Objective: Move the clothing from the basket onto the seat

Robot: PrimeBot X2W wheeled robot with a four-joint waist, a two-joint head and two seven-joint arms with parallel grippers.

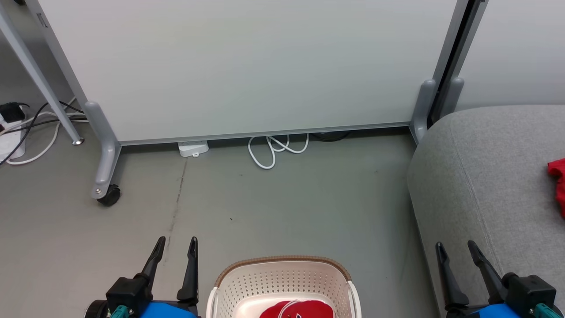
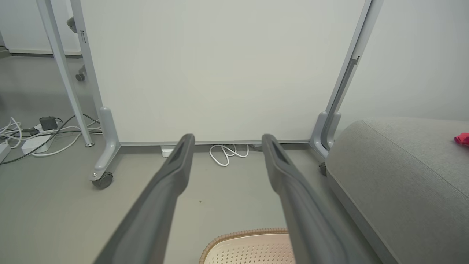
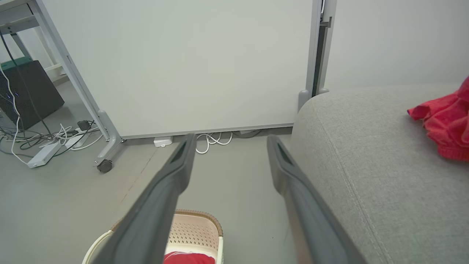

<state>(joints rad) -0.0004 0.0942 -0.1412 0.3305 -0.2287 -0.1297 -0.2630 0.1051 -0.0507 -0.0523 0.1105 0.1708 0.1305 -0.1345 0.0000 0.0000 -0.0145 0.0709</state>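
So, the left gripper (image 1: 177, 240) and right gripper (image 1: 454, 244) both sit low with jaws spread wide, nothing in them. A red jersey (image 1: 318, 310) with white trim lies in the basket (image 1: 282, 259) on the floor (image 1: 287, 198) between them. The other red shirt (image 1: 558, 176) is on the grey couch (image 1: 485, 185) to the right, beside a white partition (image 1: 247, 66).

Looks like an office or lab space: a wheeled white partition (image 1: 247, 66) on a bare grey floor (image 1: 287, 198), loose cables (image 1: 273, 150), a power strip (image 3: 44, 157), a grey couch (image 1: 485, 176).
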